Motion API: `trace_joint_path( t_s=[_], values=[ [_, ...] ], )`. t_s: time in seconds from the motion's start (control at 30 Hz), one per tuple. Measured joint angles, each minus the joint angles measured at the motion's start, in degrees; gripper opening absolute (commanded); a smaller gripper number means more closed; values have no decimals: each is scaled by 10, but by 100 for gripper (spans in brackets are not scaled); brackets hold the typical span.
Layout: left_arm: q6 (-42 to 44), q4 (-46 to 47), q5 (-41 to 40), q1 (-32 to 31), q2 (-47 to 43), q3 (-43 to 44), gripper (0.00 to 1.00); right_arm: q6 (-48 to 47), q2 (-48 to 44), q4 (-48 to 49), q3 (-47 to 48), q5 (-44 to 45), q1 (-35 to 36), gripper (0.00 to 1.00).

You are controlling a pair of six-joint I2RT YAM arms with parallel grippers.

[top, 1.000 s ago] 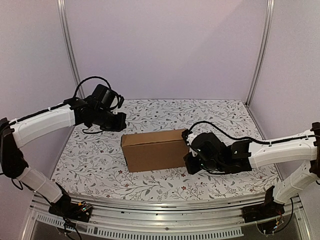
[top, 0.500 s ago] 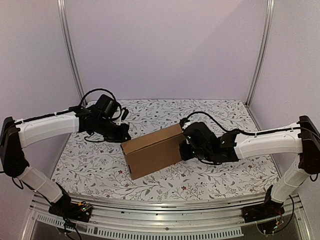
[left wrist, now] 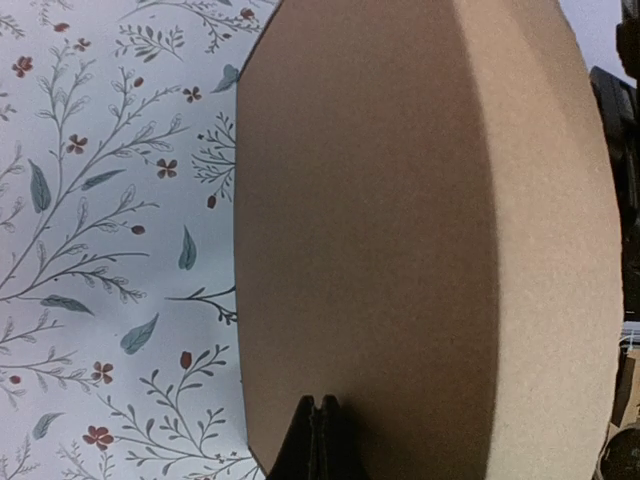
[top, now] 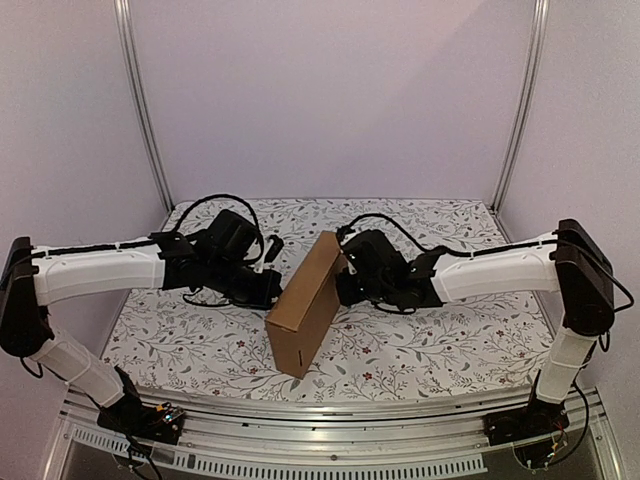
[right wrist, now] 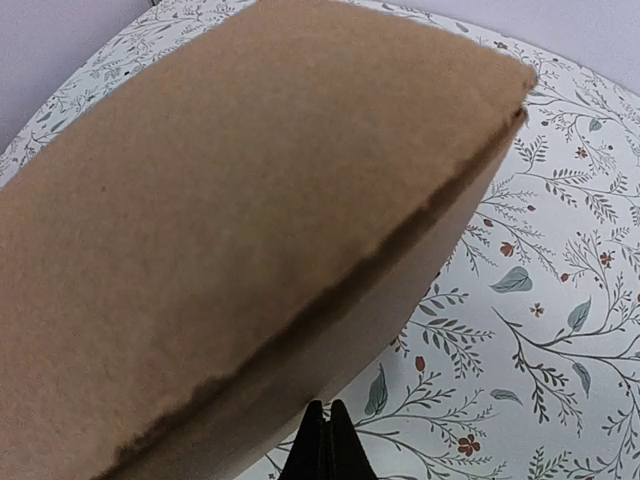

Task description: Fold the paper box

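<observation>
Overhead, the paper box stands on one long edge near the middle of the table, slanting toward the near edge. The left gripper crowds its left face and the right gripper its far right end. Metal posts rise at the far corners.

From the left wrist, the fingers are pressed together, pointing at the cardboard, which blocks most of the flowered cloth.

From the right wrist, the fingers are likewise pressed together, just under the box's lower edge; contact is unclear.
</observation>
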Motion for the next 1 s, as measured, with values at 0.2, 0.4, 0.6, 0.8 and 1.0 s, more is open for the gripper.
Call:
trace_joint_path(
  t_s=[0.2,0.4,0.6,0.8,1.0],
  values=[
    [-18,21,-5,-10,0,-6,0,1,5,8,-8,-26,-3,0],
    [-17,22,-29,-10,0,-7,0,24,-1,15,-80,-74,-14,0],
    [-9,27,-42,-8,2,-2,0,90,-5,53,-140,-142,-16,0],
    [-5,39,-34,-8,15,9,0,174,-3,123,-155,-203,-16,0],
    [-7,55,-15,-8,20,10,0,245,37,197,-154,-252,-16,0]
  ],
)
